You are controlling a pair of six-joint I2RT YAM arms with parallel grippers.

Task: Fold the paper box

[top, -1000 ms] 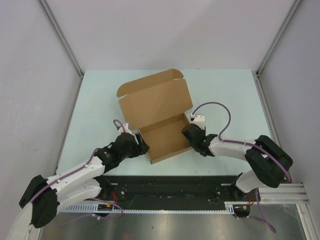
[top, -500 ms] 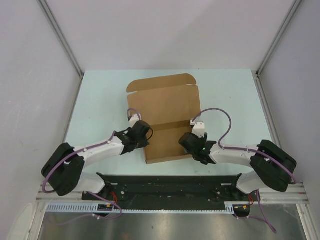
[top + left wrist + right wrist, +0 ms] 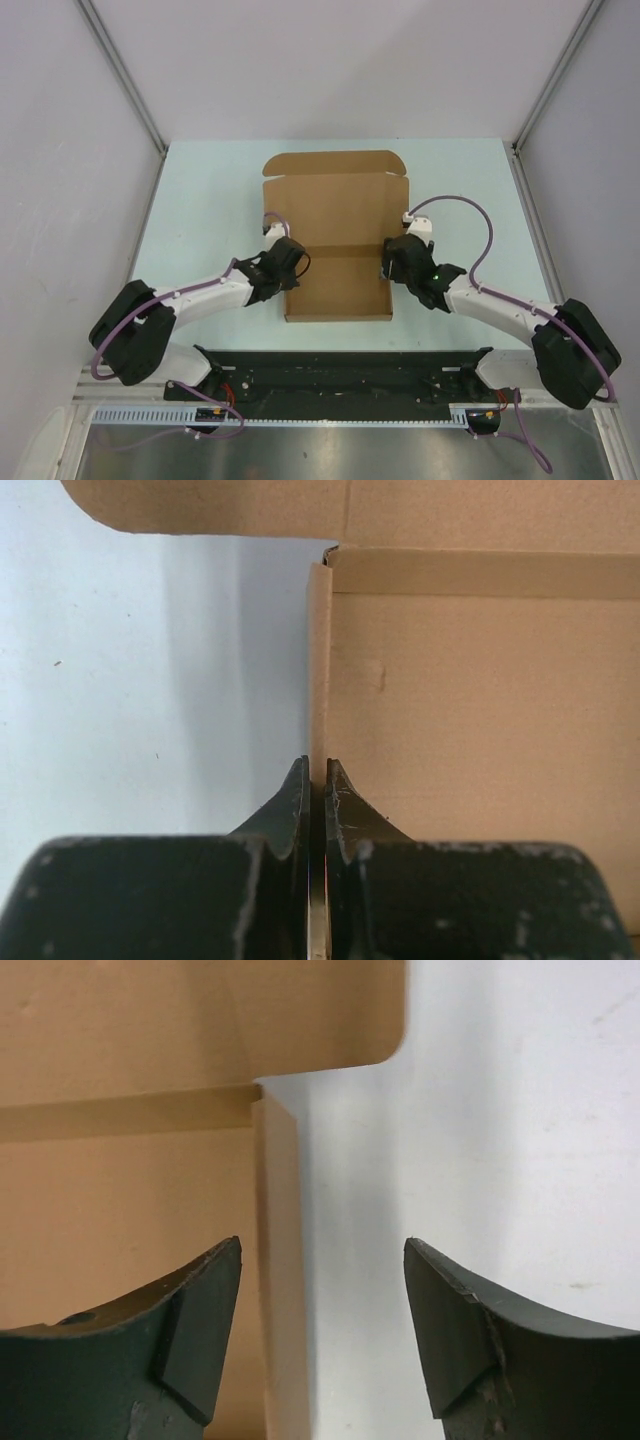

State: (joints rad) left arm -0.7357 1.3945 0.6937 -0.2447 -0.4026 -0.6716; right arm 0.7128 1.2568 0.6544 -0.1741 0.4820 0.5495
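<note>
**tray_guy:** Where's the paper box (image 3: 335,240) relative to my arms?

**me:** Dead centre of the top view, between them. Its long axis runs top to bottom, with the lid (image 3: 335,195) lying flat toward the top. My left gripper (image 3: 316,780) is pinching the left wall (image 3: 318,660). My right gripper (image 3: 320,1310) is spread, straddling the right wall (image 3: 283,1260). Only the wrist views show that, since overhead hides the fingers.

The paper box (image 3: 337,285) is lying on the worktop (image 3: 200,215), lid (image 3: 333,200) toward 12 o'clock; left claw (image 3: 291,268) at 9 o'clock, right claw (image 3: 389,268) at 3 o'clock.
</note>
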